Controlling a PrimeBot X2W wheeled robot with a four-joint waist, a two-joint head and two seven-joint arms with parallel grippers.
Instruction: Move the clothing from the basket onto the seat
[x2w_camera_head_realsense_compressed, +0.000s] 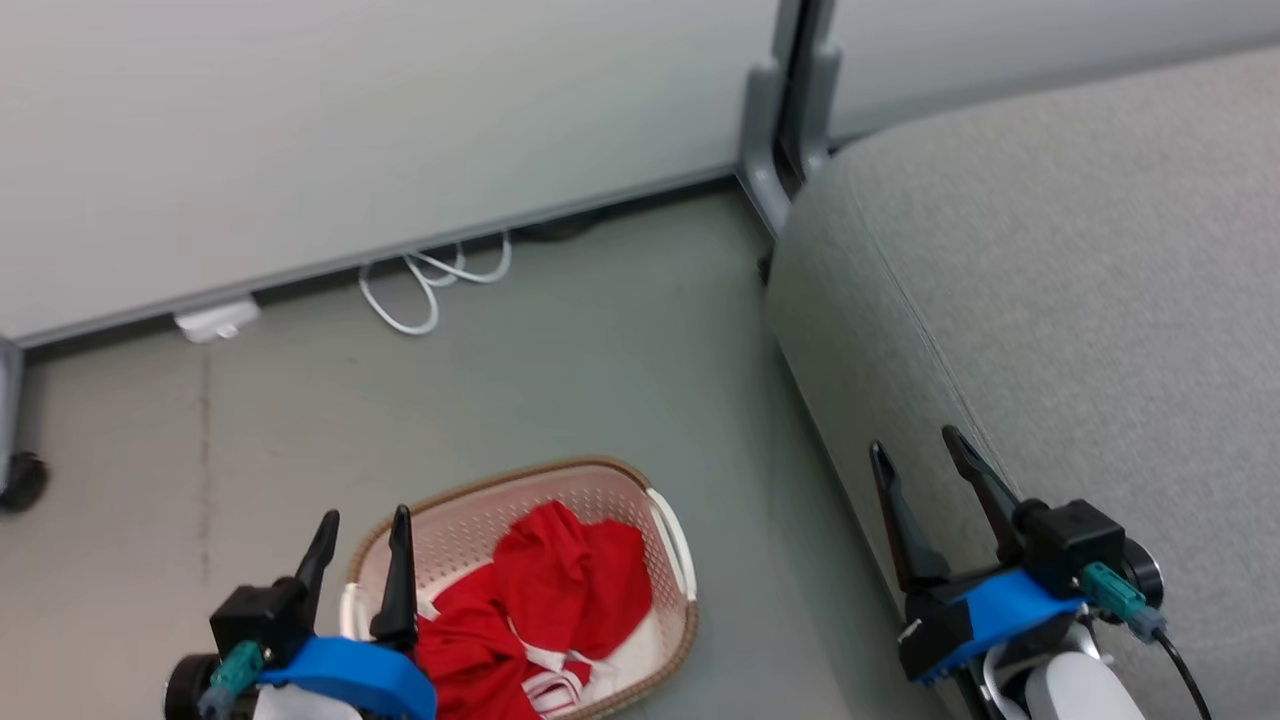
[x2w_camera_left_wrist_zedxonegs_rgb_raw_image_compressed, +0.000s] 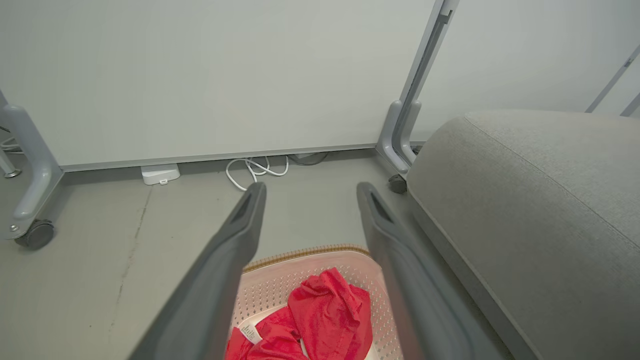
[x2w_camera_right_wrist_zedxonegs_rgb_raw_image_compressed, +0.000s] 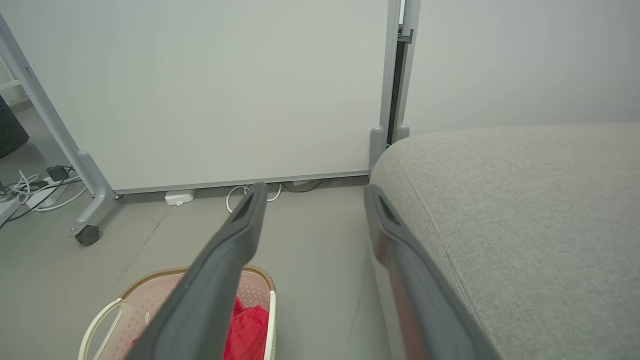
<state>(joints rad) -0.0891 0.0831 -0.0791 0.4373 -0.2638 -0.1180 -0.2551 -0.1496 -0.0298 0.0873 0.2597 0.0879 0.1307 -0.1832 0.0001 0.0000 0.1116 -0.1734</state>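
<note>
Red clothing (x2w_camera_head_realsense_compressed: 560, 600) with white trim lies crumpled inside the cream basket (x2w_camera_head_realsense_compressed: 672, 545), which stands on the floor at the lower middle of the head view. The grey seat (x2w_camera_head_realsense_compressed: 1080, 300) fills the right side. My left gripper (x2w_camera_head_realsense_compressed: 365, 525) hangs open above the basket's near-left rim, holding nothing. My right gripper (x2w_camera_head_realsense_compressed: 920, 455) is open over the seat's front edge, also holding nothing. The left wrist view looks down on the clothing (x2w_camera_left_wrist_zedxonegs_rgb_raw_image_compressed: 327, 312), the basket (x2w_camera_left_wrist_zedxonegs_rgb_raw_image_compressed: 280, 285) and the seat (x2w_camera_left_wrist_zedxonegs_rgb_raw_image_compressed: 540, 210). In the right wrist view the basket (x2w_camera_right_wrist_zedxonegs_rgb_raw_image_compressed: 150, 285) and clothing (x2w_camera_right_wrist_zedxonegs_rgb_raw_image_compressed: 247, 327) sit at lower left, the seat (x2w_camera_right_wrist_zedxonegs_rgb_raw_image_compressed: 525, 210) at right.
A pale partition wall (x2w_camera_head_realsense_compressed: 380, 130) runs along the back, with a grey post (x2w_camera_head_realsense_compressed: 775, 150) beside the seat. A white cable (x2w_camera_head_realsense_compressed: 430, 280) and a white adapter (x2w_camera_head_realsense_compressed: 215, 320) lie at its foot. A castor (x2w_camera_head_realsense_compressed: 22, 480) stands at far left. Grey floor surrounds the basket.
</note>
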